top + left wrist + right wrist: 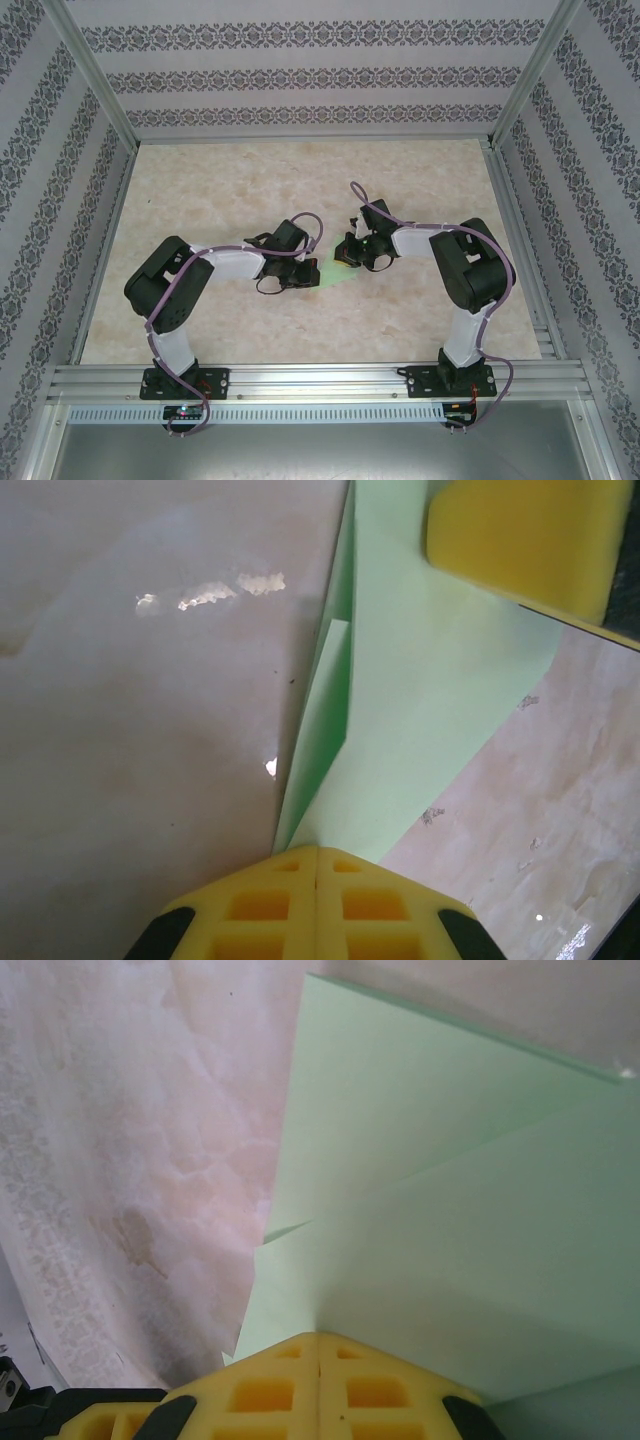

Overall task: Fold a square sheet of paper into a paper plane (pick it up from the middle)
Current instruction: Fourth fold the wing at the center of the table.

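Clenched on the paper plane [420,700] with left gripper [317,852] and right gripper [318,1338] alike; risk of tearing or uncreasing if tugged apart

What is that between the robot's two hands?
A partly folded mint-green paper spans the gap, pinched by the left hand and the right hand; the left wrist view shows it best.

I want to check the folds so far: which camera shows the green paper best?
Left wrist: the paper shows its folded flap, layers and edges against the table, the left claw pinching its near tip. Right wrist shows creases close up, but the outline is cropped. The top view shows a small, distant sliver.
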Controlling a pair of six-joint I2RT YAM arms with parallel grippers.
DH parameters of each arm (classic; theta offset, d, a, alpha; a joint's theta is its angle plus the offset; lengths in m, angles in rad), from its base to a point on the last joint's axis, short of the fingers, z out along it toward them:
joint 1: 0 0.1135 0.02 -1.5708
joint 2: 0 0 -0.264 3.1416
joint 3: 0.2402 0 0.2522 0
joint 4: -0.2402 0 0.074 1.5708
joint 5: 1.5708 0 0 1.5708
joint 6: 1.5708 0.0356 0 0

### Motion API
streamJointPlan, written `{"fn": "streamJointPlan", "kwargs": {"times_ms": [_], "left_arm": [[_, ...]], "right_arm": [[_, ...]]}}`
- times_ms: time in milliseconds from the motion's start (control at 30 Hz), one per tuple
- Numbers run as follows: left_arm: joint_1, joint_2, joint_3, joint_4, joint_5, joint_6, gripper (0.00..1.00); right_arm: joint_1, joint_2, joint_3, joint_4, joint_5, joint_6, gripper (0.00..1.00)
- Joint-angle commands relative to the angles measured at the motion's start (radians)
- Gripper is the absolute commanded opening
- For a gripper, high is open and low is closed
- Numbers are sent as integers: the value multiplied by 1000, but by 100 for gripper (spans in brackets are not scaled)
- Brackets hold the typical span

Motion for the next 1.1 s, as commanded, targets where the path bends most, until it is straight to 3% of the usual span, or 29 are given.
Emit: {"fn": "streamJointPlan", "kwargs": {"times_ms": [0, 200, 333, 533, 1067], "left_arm": [[10, 20, -42, -29, -52, -17, 0], [10, 20, -57, -34, -68, -31, 0], [10, 26, -59, -33, -72, -42, 0], [9, 30, -63, -45, -91, -70, 0], [18, 29, -77, -76, -109, -109, 0]], "right_arm": [[12, -21, 5, -77, 62, -19, 0], [35, -163, 6, -50, 41, -9, 8], [80, -185, -39, -39, 74, 13, 8], [133, -152, -81, 30, 82, 64, 0], [148, -5, -60, 77, 63, 57, 0]]}}
